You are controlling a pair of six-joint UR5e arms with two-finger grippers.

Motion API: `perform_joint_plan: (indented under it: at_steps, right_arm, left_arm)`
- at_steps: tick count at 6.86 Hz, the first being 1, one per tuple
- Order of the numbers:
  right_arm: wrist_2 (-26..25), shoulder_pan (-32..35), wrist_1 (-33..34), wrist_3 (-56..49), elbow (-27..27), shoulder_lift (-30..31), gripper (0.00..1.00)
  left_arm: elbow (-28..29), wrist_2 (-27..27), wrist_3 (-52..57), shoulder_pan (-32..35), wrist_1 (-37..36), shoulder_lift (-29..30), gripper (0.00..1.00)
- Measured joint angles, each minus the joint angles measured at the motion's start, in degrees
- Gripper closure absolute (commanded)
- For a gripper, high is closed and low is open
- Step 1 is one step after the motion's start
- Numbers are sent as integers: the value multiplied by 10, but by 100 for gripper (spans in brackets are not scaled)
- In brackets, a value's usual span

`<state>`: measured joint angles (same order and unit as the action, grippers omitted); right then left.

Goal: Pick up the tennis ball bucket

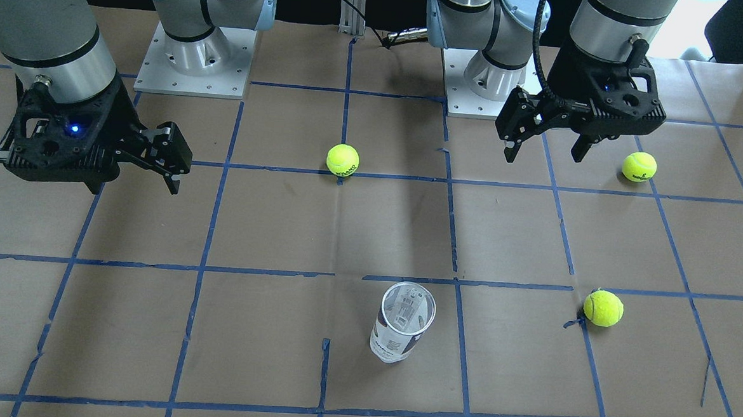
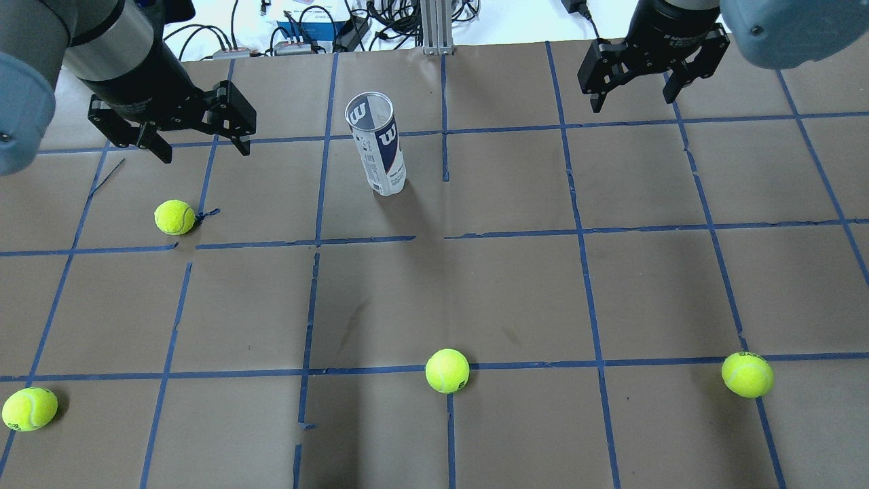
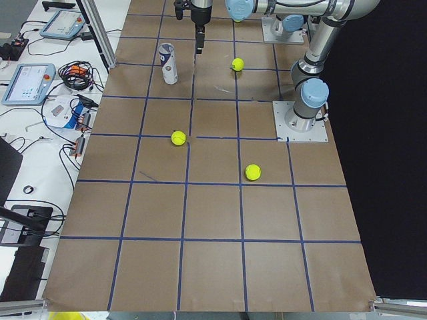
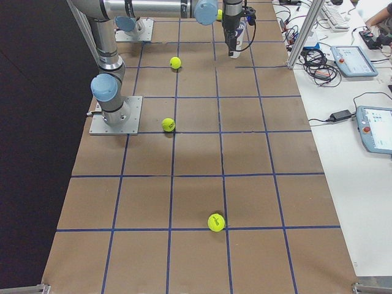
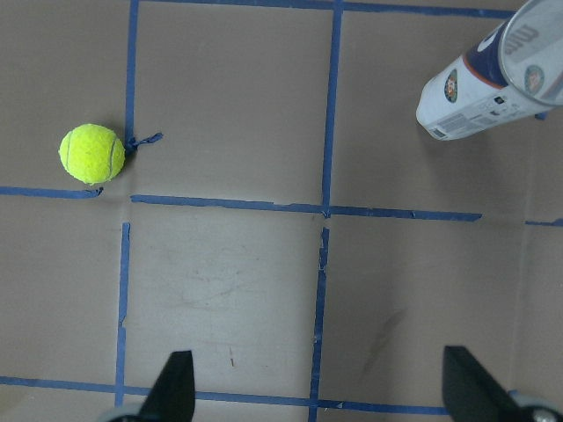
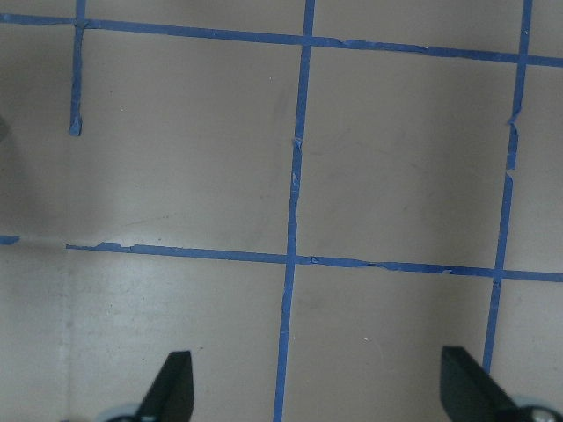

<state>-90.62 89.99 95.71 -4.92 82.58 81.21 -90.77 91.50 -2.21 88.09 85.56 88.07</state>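
The tennis ball bucket [image 2: 381,146] stands upright on the brown table, its top open and no balls inside. It has a clear wall and a white and navy label with a "W". It also shows in the front view [image 1: 400,327] and at the upper right of the left wrist view [image 5: 484,88]. My left gripper [image 2: 202,148] hangs open and empty above the table, to the left of the bucket and well apart from it; it also shows in the front view [image 1: 543,155]. My right gripper [image 2: 636,100] is open and empty, far to the bucket's right.
Several yellow-green tennis balls lie loose. One [image 2: 174,217] is just below my left gripper, one [image 2: 447,371] is mid-table, one [image 2: 747,374] is at the right and one [image 2: 29,409] is at the near left. Blue tape lines grid the table. Cables lie beyond the far edge.
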Motion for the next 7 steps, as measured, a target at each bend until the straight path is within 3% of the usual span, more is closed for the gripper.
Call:
perform_joint_plan:
  at_steps: [7]
  right_arm:
    - [0,0,0,0,-1,0,0]
  left_arm:
    - [-9,-1,0,0,0,-11,0]
